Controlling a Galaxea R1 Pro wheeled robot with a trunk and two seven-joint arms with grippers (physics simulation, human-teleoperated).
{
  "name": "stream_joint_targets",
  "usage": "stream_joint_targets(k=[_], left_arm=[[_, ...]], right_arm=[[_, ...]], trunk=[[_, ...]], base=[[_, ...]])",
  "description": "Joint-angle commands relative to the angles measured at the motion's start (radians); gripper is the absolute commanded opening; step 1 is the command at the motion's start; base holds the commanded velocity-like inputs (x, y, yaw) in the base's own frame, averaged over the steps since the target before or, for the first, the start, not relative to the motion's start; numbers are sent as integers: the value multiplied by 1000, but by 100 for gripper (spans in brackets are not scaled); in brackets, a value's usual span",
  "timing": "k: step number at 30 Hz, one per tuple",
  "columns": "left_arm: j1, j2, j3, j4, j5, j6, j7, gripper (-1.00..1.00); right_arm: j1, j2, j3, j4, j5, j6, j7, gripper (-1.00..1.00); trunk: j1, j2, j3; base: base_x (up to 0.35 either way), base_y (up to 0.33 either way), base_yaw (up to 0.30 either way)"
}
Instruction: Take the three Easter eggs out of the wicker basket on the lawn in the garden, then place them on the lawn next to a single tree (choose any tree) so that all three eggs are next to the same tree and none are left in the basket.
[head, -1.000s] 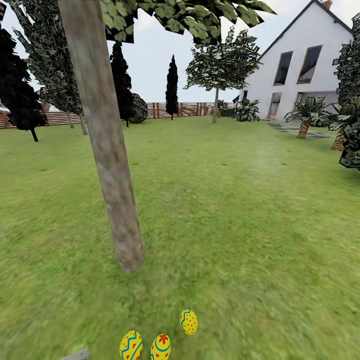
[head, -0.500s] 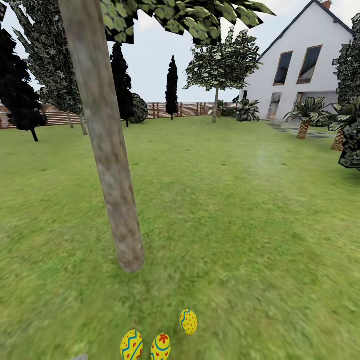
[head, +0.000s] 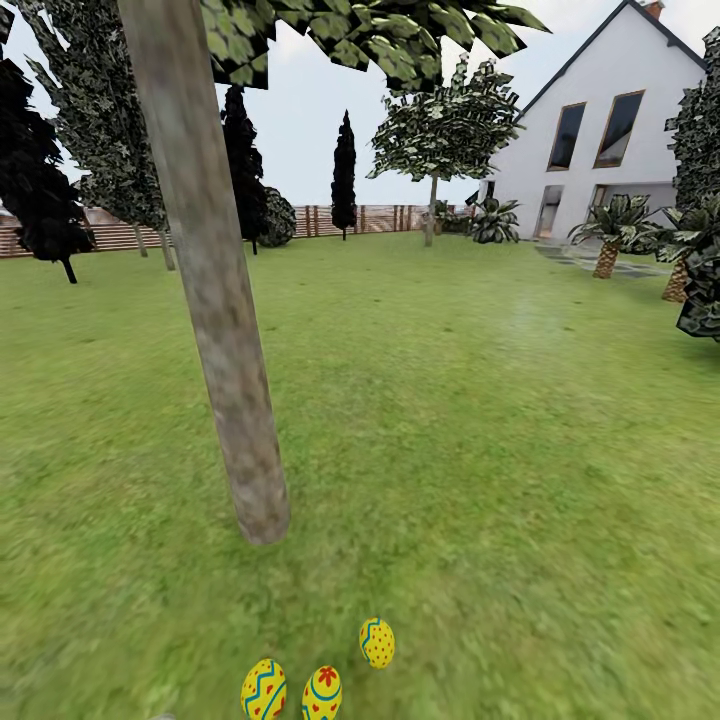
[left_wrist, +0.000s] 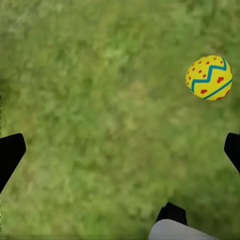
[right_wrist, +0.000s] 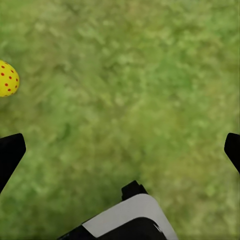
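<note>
- Three Easter eggs lie on the lawn (head: 480, 420) just in front of the foot of the tree (head: 215, 300) — one with blue zigzags (head: 263, 690), one with a red flower mark (head: 322, 693) just beside it, and a dotted one (head: 377, 643) a little apart, farther from the camera and to the right.
- All three rest on bare grass, near the trunk's base but not touching it.
- The tree is a thick, bare, grey-brown trunk leaning slightly in the head view, with light green leaves (head: 380, 35) overhead.
- The left gripper (left_wrist: 120, 150) hangs above the grass with its dark fingertips (left_wrist: 10, 152) spread wide at either edge of its wrist view and nothing between them; an egg with a blue zigzag and red dots (left_wrist: 209, 77) lies on the grass beyond it.
- The right gripper (right_wrist: 120, 150) is likewise spread wide and empty over the grass — a yellow, red-dotted egg (right_wrist: 7, 78) shows at the edge of its view.
- Farther off stand a brown slatted fence (head: 110, 236), dark narrow cypresses (head: 344, 175), a thin-trunked leafy tree (head: 445, 130) and a white gabled house (head: 610, 130) with small palms (head: 612, 225) before it.
</note>
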Motion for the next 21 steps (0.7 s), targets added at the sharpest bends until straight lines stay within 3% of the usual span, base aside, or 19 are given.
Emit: stream_joint_targets(k=[1,6,12,21], left_arm=[[2,0,-9,0,7,-2,3,100],[30,0,-13,0,5,-4,3,100],[95,0,-63,0,5,-24,2,100],[202,0,-107,1,5,-31,-26,100]], right_arm=[[-1,-1,1,2,-10,-2,-2,100],[-1,-8,4,97,-7,-2,-3,100],[1,-12,3,181,-7,-2,-3,100],[6,-29,-1,276,-10,-3,-4,100]], trunk=[[1,-2,-2],[1,-2,-2],[1,-2,-2],[1,-2,-2]], base=[[0,0,0],[0,0,0],[0,0,0],[0,0,0]])
